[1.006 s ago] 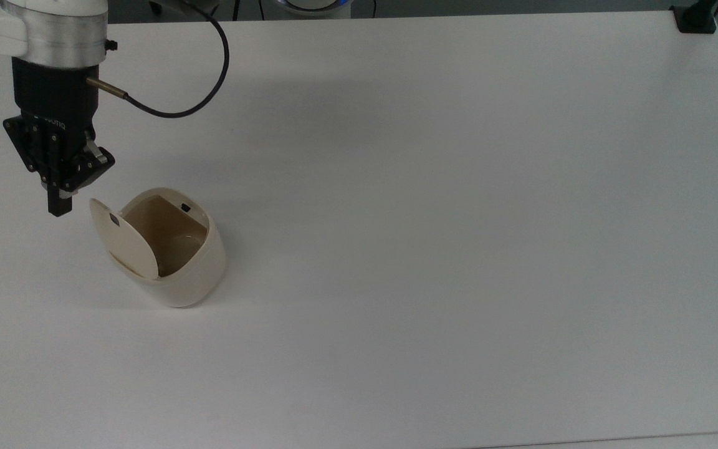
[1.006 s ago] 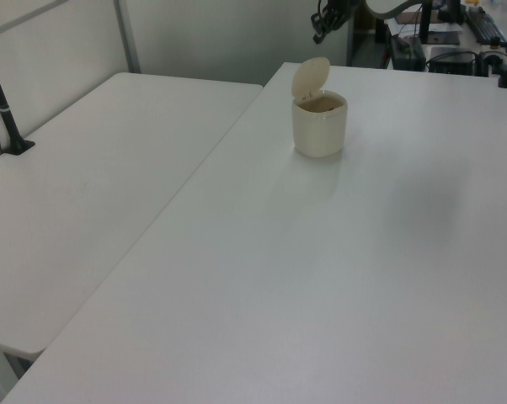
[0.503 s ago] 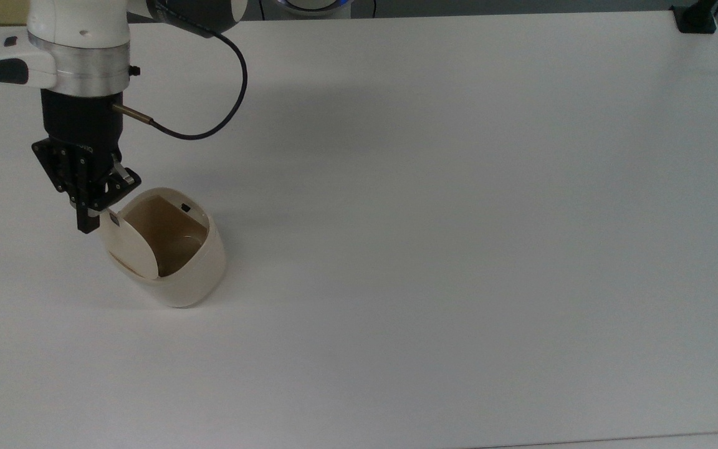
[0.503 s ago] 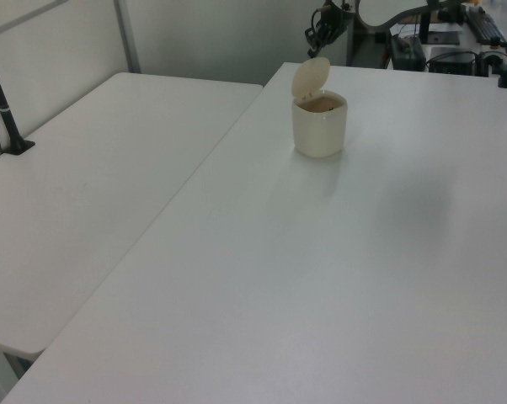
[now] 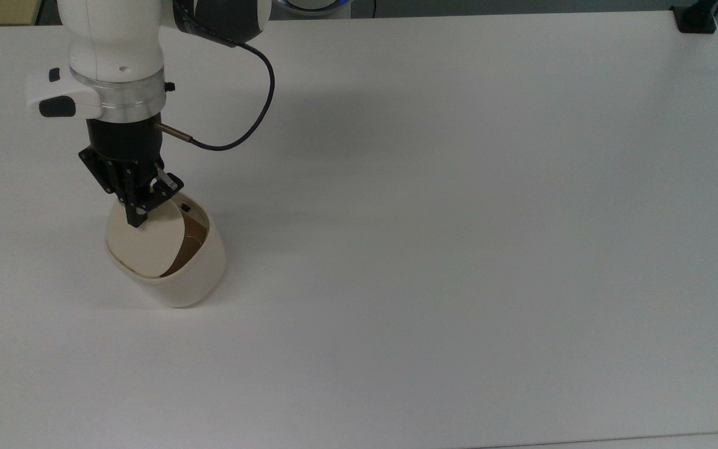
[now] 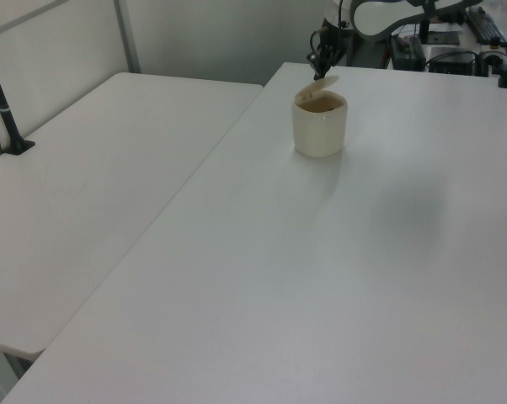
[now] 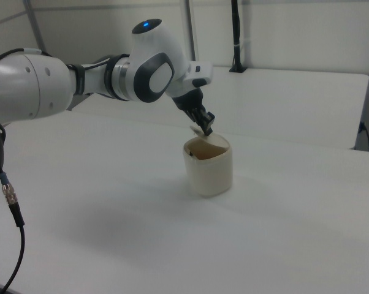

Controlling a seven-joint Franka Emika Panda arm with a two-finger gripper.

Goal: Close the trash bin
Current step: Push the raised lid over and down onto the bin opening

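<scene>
Bin interior: the tilted lid (image 5: 147, 243) covers most of the trash bin (image 5: 172, 274) mouth in the top view; a tan sliver shows at the top view's right.
Lid edge: the gripper (image 5: 138, 219) tip covers part of it.
Arm: cut off by the top edge in the top view, by the right view's left edge.
Gripper in left view (image 6: 321, 66): small, its tip at the lid.

You're looking at a robotics lab, white worktables (image 6: 262, 278) pushed together, clamped camera pole (image 7: 236, 37), cluttered desks behind.

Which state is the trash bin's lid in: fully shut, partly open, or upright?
Partly open: the lid tilts under the gripper, and the trash bin shows a brown gap.
</scene>
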